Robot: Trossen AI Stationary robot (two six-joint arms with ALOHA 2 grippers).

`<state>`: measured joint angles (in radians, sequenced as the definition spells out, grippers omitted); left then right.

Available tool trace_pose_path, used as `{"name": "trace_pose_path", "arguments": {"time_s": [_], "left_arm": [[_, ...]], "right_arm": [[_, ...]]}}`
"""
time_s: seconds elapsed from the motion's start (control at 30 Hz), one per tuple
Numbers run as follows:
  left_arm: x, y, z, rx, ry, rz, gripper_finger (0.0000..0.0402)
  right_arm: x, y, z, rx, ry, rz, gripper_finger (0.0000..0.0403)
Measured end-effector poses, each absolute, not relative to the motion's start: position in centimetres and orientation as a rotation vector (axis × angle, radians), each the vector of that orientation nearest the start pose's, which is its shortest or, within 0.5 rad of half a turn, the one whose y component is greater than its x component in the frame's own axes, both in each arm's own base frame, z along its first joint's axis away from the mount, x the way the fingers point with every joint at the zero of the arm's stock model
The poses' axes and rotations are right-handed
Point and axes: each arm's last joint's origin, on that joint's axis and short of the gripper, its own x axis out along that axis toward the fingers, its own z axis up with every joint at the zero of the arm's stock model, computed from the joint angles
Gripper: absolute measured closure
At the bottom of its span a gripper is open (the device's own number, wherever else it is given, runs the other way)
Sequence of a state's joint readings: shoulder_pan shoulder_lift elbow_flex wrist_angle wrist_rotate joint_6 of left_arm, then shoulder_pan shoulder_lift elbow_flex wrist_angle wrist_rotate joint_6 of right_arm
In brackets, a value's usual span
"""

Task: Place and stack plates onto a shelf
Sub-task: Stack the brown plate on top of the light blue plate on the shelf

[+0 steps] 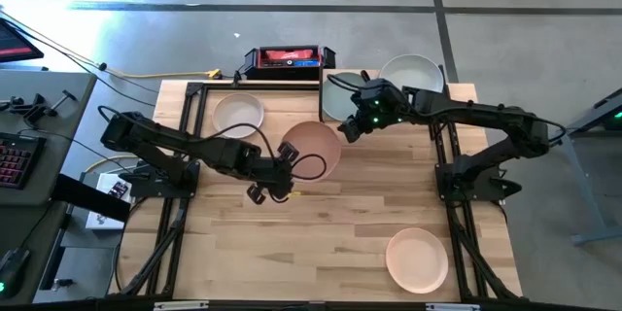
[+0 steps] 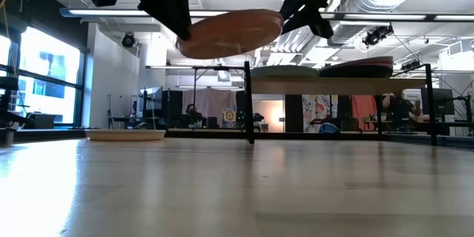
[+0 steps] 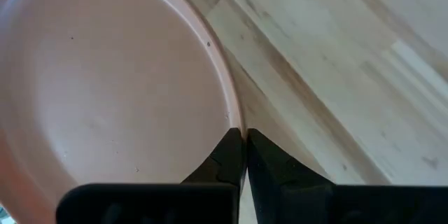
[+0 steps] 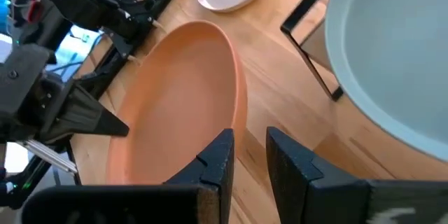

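My left gripper [image 1: 286, 159] [image 3: 244, 137] is shut on a peach plate [image 1: 314, 149] [image 2: 231, 34], which is lifted above the middle of the table. My right gripper [image 1: 346, 130] [image 4: 250, 144] is open at the plate's opposite rim [image 4: 239, 109], on the shelf side. The rim lies by one fingertip. The shelf [image 1: 442, 90] [image 2: 348, 80] stands at the far right and carries a sage green plate [image 1: 338, 100] and a white plate [image 1: 414, 73]. A cream plate [image 1: 238, 114] [image 2: 126, 135] rests on the table at the far left. Another pale plate [image 1: 418, 259] lies near the right front. My left gripper pinches the peach plate's rim [image 3: 236, 115] between its two fingers, on the side nearest the table's left. One finger is over the plate's inner face and one is outside. The plate is lifted clear and tilted. My right gripper: I cannot tell whether its fingers touch the rim.
The shelf's black frame leg [image 4: 311, 49] [image 2: 247, 104] stands close beside my right gripper. A black and red box [image 1: 288, 58] sits beyond the table's far edge. Bare wood [image 1: 321, 233] spreads across the near half of the table.
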<state>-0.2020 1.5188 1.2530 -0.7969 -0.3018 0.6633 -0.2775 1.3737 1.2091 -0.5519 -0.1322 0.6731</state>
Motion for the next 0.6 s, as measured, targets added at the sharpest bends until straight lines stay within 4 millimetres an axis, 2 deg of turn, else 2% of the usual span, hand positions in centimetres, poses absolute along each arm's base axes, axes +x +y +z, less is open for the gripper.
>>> {"name": "trace_pose_path", "arguments": {"time_s": [0.27,0.6], "left_arm": [[29.3,-5.2,27.4,0.898,1.116,-0.302,0.0401],[29.1,-5.2,27.3,0.886,1.138,-0.308,0.0401]], "right_arm": [[28.2,-7.6,31.6,0.765,0.652,-0.367,0.0331],[30.2,-6.9,29.3,0.786,0.739,-0.373,0.0271]]}}
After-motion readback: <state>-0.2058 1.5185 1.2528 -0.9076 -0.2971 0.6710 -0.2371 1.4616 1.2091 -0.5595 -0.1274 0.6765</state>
